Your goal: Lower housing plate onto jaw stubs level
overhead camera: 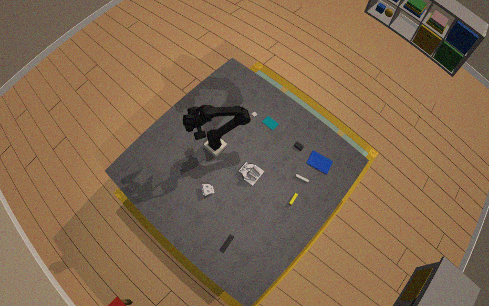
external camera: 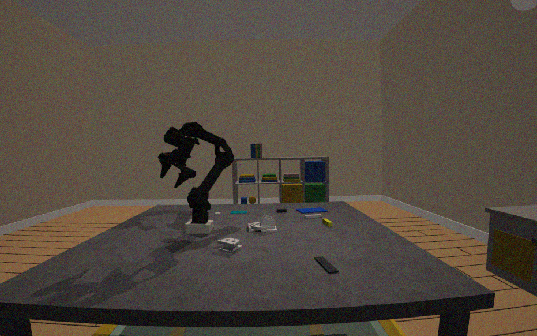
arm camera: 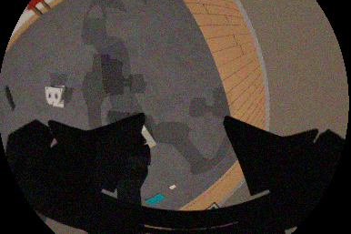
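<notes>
A small white part with two dark holes (overhead camera: pixel 207 189) (external camera: pixel 229 241) (arm camera: pixel 55 96), apparently the housing plate, lies on the grey table. In the exterior view its upper face stands a little above a lower white layer. A larger white piece with curved, ribbed parts on it (overhead camera: pixel 251 173) (external camera: pixel 262 226), apparently the jaws on their base, stands apart from it, to its right. Pins and stubs are too small to make out. My gripper (external camera: pixel 169 182) (arm camera: pixel 185 118) is open and empty, high above the table on the far side of the arm's base from the ribbed piece.
On the table (overhead camera: pixel 185 243) (external camera: pixel 262 287) lie a teal sheet (overhead camera: pixel 270 122) (arm camera: pixel 155 198), a small white piece (overhead camera: pixel 254 113), a black block (overhead camera: pixel 298 145), a blue panel (overhead camera: pixel 319 162), a white bar (overhead camera: pixel 302 177), a yellow bar (overhead camera: pixel 293 199) and a dark strip (overhead camera: pixel 227 243) (external camera: pixel 326 265).
</notes>
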{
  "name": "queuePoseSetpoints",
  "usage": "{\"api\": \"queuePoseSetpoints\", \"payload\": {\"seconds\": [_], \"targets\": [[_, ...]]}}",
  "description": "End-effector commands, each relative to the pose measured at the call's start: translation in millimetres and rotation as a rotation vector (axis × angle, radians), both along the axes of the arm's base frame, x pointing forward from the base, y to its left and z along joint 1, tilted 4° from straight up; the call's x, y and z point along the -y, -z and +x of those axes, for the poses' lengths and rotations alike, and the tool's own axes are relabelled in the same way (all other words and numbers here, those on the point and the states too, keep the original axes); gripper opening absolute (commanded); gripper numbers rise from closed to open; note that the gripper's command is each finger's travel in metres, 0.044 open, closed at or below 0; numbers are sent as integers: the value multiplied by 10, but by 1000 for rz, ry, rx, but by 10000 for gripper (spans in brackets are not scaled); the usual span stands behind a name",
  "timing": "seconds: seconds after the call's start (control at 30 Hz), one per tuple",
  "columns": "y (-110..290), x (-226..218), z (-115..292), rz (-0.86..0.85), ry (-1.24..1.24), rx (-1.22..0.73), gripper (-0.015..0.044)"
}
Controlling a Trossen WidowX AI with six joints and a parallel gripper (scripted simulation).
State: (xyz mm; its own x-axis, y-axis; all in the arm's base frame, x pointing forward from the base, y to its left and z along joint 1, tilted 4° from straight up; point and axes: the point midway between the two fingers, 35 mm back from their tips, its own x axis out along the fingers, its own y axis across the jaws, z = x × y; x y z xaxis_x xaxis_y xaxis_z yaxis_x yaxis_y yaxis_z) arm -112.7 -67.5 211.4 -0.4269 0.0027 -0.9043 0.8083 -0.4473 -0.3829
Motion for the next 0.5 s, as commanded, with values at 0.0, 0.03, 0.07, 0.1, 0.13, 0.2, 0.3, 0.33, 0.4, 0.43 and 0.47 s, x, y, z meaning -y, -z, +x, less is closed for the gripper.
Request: {"api": "queuePoseSetpoints", "payload": {"seconds": [0.0, 0.03, 0.07, 0.1, 0.13, 0.2, 0.3, 0.33, 0.4, 0.43, 0.47], "targets": [[20, 95, 8, 17, -64, 22, 440], [23, 114, 10, 20, -79, 25, 440], [26, 134, 13, 24, -93, 28, 440], [28, 153, 16, 27, -107, 32, 440], [31, 173, 19, 30, -122, 35, 440], [37, 211, 25, 37, -153, 40, 440], [44, 271, 35, 50, -205, 48, 440], [47, 290, 39, 54, -222, 50, 440], [52, 330, 47, 62, -257, 55, 440], [55, 350, 52, 66, -274, 57, 440], [58, 369, 57, 70, -292, 59, 440]]}}
